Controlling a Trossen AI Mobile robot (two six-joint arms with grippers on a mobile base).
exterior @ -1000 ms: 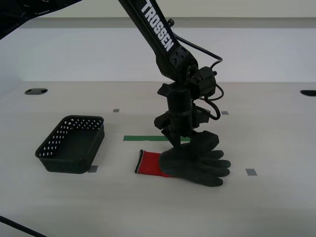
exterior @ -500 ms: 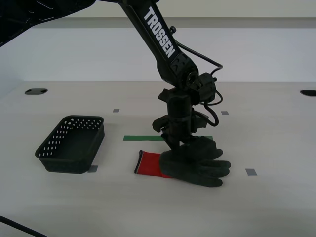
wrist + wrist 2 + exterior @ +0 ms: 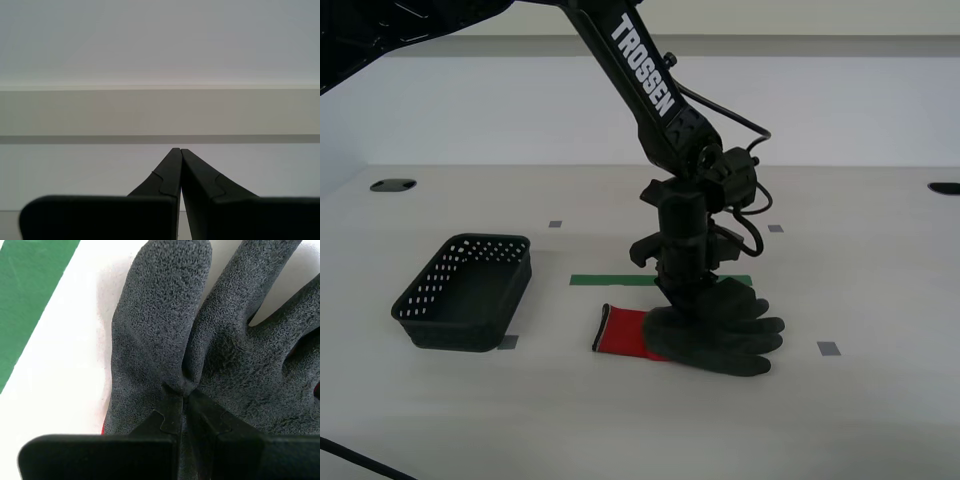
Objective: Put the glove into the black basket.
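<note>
The glove lies on the white table with its dark grey fingers toward the exterior view's right and its red cuff toward the left. My second gripper stands straight down on the glove's palm, jaws shut on a pinched fold of the grey rubber. The glove rests on the table. The black basket sits apart at the exterior view's left, nothing in it that I can see. My first gripper is shut and empty, pointing at a pale wall, out of the exterior view.
A green tape strip lies behind the glove. Small grey tape squares mark the table. Dark round holes sit at the table's far corners. A black cable crosses the near left corner.
My second gripper has come down onto the glove and its jaws have closed on the palm; the glove's near fingers bunched slightly.
</note>
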